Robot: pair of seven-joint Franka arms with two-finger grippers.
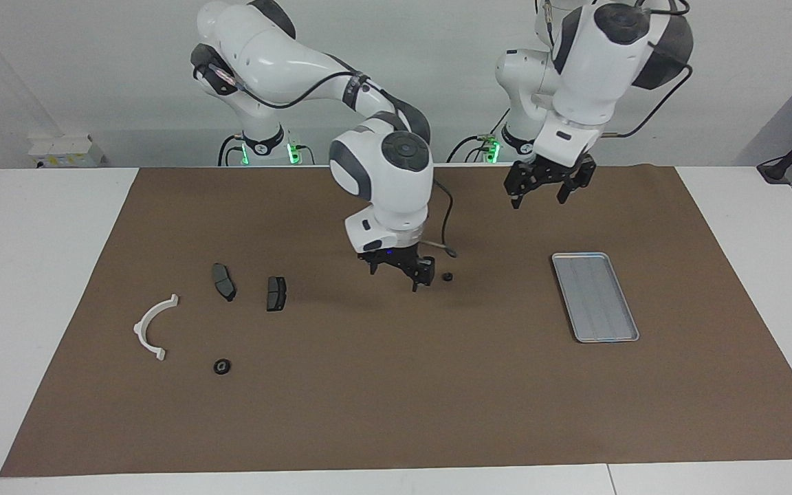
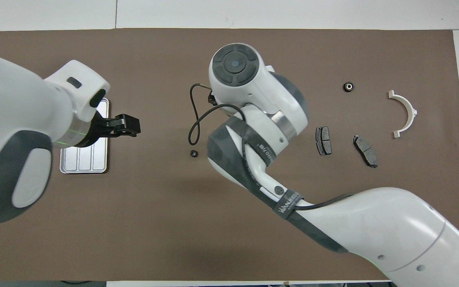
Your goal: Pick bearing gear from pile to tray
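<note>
A small black bearing gear (image 1: pixel 447 277) (image 2: pixel 193 153) lies on the brown mat between the pile and the tray. My right gripper (image 1: pixel 396 275) hangs open just beside it, on the pile's side, holding nothing; in the overhead view its own wrist hides it. A second bearing gear (image 1: pixel 222 366) (image 2: pixel 348 86) lies in the pile at the right arm's end. The silver tray (image 1: pixel 594 295) (image 2: pixel 65 164) holds nothing and is partly covered by the left arm in the overhead view. My left gripper (image 1: pixel 539 199) (image 2: pixel 132 126) is open in the air over the mat beside the tray.
The pile also holds a white plastic arc (image 1: pixel 152 326) (image 2: pixel 405 113) and two dark brake-pad pieces (image 1: pixel 223 281) (image 1: pixel 276 293) (image 2: pixel 323 140) (image 2: pixel 365 145). The brown mat (image 1: pixel 396 412) covers most of the white table.
</note>
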